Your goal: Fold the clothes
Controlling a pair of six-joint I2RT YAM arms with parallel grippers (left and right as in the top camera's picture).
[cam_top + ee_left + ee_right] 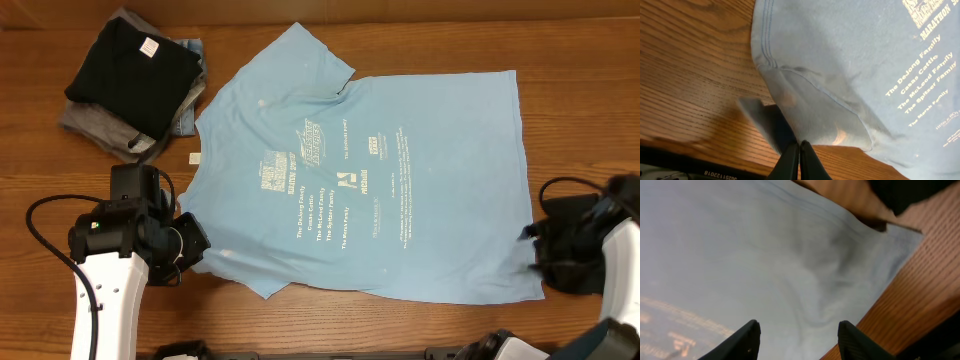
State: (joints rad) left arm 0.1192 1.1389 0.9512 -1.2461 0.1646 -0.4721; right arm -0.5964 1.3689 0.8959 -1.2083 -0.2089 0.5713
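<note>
The sky-blue T-shirt point(400, 180) lies spread flat across the middle of the tabletop point(560, 40), print up, with its hem toward the right of the frame. It looks like the first fold is only starting.

The left claw point(800, 146), at the lower left, is pinched shut and seems to hold the edge of the lower sleeve point(810, 115), which is lifted slightly off the wood. The right claw point(799, 325) hangs over the lower right hem corner point(895, 235), its jaws apart and holding nothing.

Next, I'd expect the right claw to close on that corner. Both claws would then need to carry the lower edge up and across together, keeping the cloth taut.

By count, there is one blue shirt laid out. The pile at the upper left has one folded black garment point(135, 65) on top of a grey garment point(95, 125), with a bluish layer peeking out beneath. One small white tag point(195, 157) lies loose beside the collar.
</note>
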